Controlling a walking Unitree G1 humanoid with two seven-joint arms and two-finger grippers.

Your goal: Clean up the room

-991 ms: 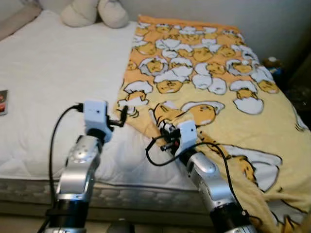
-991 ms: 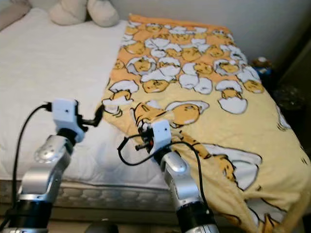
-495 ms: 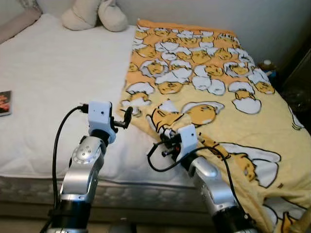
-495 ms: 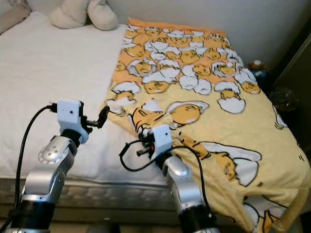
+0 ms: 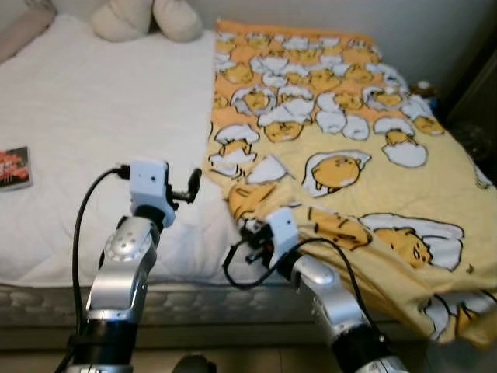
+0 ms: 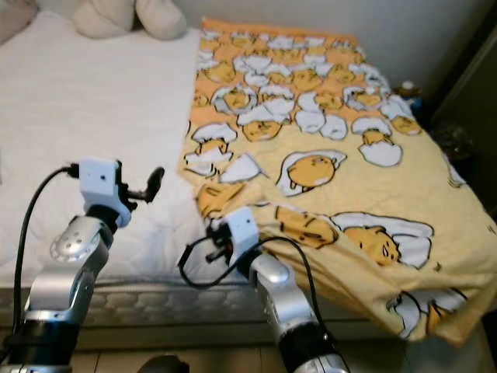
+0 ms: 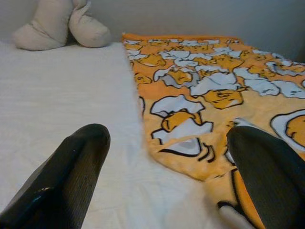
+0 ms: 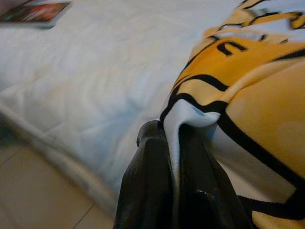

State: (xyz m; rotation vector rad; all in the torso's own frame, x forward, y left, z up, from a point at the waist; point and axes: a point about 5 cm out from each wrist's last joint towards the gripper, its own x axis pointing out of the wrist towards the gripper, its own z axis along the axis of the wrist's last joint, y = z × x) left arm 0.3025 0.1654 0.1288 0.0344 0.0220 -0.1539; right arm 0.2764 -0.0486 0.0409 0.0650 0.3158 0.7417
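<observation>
A white bed [image 5: 93,140] carries a yellow and orange blanket [image 5: 349,140] printed with egg-and-chick cartoon figures. The blanket covers the bed's right half, from the orange band near the wall down to the near edge, where its lower right corner hangs over the side of the mattress. Its left border runs roughly down the middle of the bed, and the near left corner is bunched and folded over on itself.

The right gripper [image 5: 247,237] is at that bunched corner, near the front edge of the mattress. In the right wrist view its two black fingers [image 8: 152,191] are pressed together with a fold of the blanket's white and black-outlined edge pinched between them.

The left gripper [image 5: 194,185] is raised above the bare white sheet, just beside the blanket's left border and apart from it. In the left wrist view its fingers [image 7: 71,176] are spread wide, one over the sheet and the other over the blanket's edge, with nothing between them.

Two pale cream cushions [image 5: 147,17] lie at the head of the bed against the wall, on the white side. A small book or magazine [image 5: 14,167] with a dark red cover lies flat on the sheet near the bed's left side. A small object [image 5: 423,87] stands beyond the bed's right side; it is too small to identify.
</observation>
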